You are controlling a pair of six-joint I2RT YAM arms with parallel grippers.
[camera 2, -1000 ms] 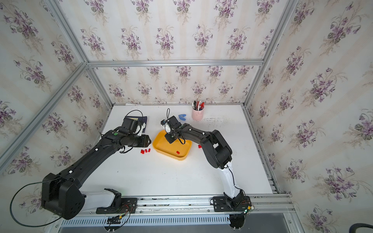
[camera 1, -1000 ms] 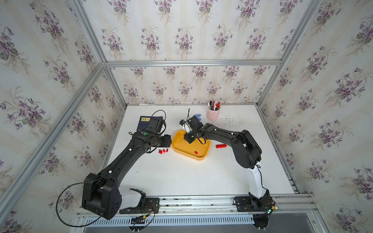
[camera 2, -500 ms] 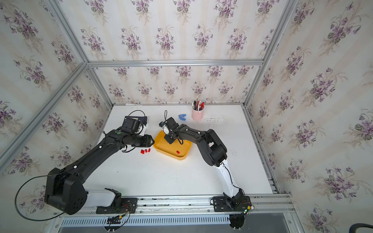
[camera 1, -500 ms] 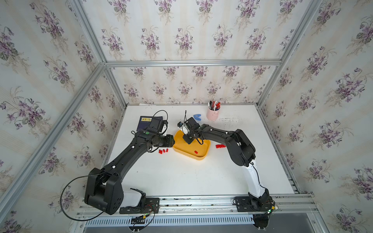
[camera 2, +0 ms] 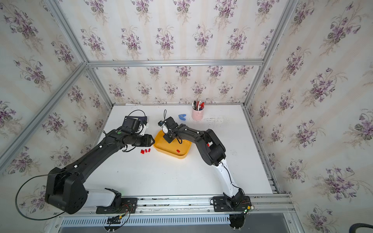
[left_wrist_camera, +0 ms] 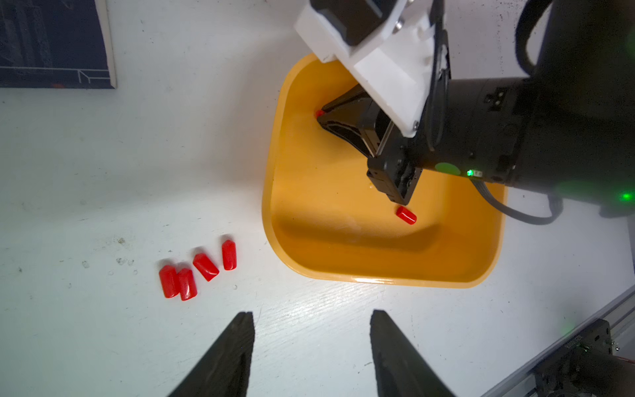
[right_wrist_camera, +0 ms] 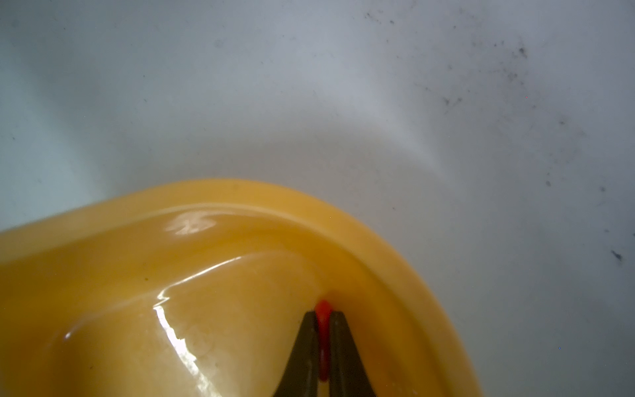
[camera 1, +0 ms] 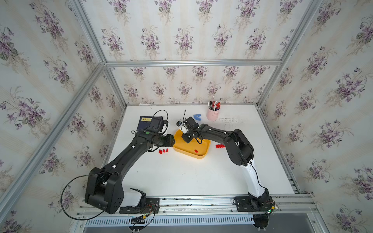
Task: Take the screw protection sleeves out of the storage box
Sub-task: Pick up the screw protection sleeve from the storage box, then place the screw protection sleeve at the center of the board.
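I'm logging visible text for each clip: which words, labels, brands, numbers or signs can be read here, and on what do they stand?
Nothing can be read with confidence.
Dark booklet: there is print on its yellow label, too small to read.
Black bracket by the rail, in the left wrist view: it carries pale lettering, too blurred to read.

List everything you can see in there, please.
table: one, white, under everything
tray: one, yellow, mid-table
left sleeves: four, red, table, left of tray
right sleeves: count unclear, red, table, right of tray
loose sleeve: one, red, in tray
held sleeve: one, red, tray corner
cup: one, pink, back
pens: several, mixed, in cup
clip: one, blue, by cup
booklet: one, dark, back left
left claw: black, open, over table
right claw: black, shut on held sleeve
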